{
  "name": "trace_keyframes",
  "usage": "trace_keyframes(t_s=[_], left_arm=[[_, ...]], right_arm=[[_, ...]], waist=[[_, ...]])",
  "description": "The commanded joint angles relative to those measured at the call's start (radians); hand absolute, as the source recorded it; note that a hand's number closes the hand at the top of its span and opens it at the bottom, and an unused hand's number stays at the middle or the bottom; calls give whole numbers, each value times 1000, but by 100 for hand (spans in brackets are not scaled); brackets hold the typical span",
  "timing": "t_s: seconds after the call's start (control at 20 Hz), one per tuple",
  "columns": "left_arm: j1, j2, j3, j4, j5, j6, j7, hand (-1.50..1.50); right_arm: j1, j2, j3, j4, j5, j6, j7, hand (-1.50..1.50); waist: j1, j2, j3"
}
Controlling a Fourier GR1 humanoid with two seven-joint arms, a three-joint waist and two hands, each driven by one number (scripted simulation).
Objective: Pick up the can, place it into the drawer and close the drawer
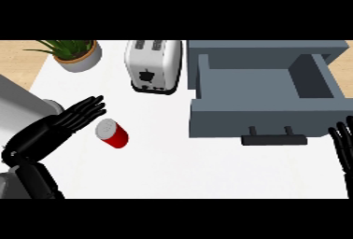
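While nothing is held yet, the scene reads as the reach step, before any pick. The white desk [207,172] carries everything. Biggest item on it is the grey drawer [265,86], pulled open at the right, its inside showing nothing, dark handle [273,139] facing the near edge. Left of the drawer and just beside it stands a white toaster [155,65]. A potted plant [72,53] sits at the far left corner. A grey object [21,109] cuts in at the left edge, can't tell what it is.

The left hand [72,119] comes in from the lower left, fingers straight and spread, holding nothing; fingertips sit just beside the can, no clear contact visible. The right hand [342,144] shows only as upright straight fingers at the right edge near the drawer front, resting, holding nothing.

The red can [112,133] stands on the desk, upright with the pale top facing up, well apart from the drawer and left of it.

Judgement: task is at the start, the can not picked, the drawer open. Next move likely calls for the left hand to shift over the can and curl round its body, then lift and carry rightward over the drawer's front wall. Since the can looks to be standing upright, it may tip if nudged. Closing comes last, by pushing on the drawer front.
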Motion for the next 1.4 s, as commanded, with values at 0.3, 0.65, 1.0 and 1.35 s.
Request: trace_keyframes(t_s=[0.3,0.65,1.0,1.35], left_arm=[[-67,-80,6,191,-240,5,-195,-150],[-129,-67,28,364,-370,23,-336,-150],[-136,-6,35,556,-496,13,-568,-150],[-238,34,11,799,-589,62,-748,-150]], right_arm=[[-38,27,5,-33,33,-17,59,-150],[-106,-13,-66,92,-14,35,16,-150],[-65,23,-44,90,28,41,-38,-150],[-17,41,-11,-14,45,44,11,-150]], waist=[[0,0,0],[0,1,0],[-1,1,0],[-8,2,-1]])
